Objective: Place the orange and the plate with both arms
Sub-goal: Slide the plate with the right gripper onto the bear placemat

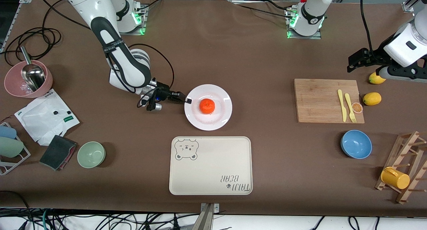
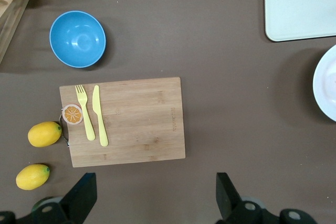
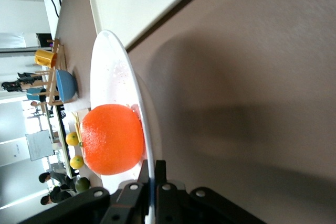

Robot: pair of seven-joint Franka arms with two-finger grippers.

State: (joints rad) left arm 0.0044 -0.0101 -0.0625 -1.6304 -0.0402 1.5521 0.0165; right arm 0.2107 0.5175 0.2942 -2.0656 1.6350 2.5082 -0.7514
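The orange (image 1: pixel 207 106) sits in the middle of the white plate (image 1: pixel 220 118), which is held up above the table just farther from the front camera than the bear tray. My right gripper (image 1: pixel 187 100) is shut on the plate's rim at the right arm's end. In the right wrist view the rim (image 3: pixel 148 145) runs between the two fingers, with the orange (image 3: pixel 112 139) just past them. My left gripper (image 1: pixel 353 64) is open and empty, up in the air over the table near the cutting board's corner. In the left wrist view its fingers (image 2: pixel 84 195) stand wide apart over bare table.
A cream bear-printed tray (image 1: pixel 210 165) lies nearest the front camera. A cutting board (image 1: pixel 325 100) holds a yellow knife, a fork and an orange slice, with two lemons (image 1: pixel 372 98) beside it. A blue bowl (image 1: pixel 356 144), a green bowl (image 1: pixel 91 154), a pink bowl (image 1: pixel 20 85) and a mug rack (image 1: pixel 405 166) stand around.
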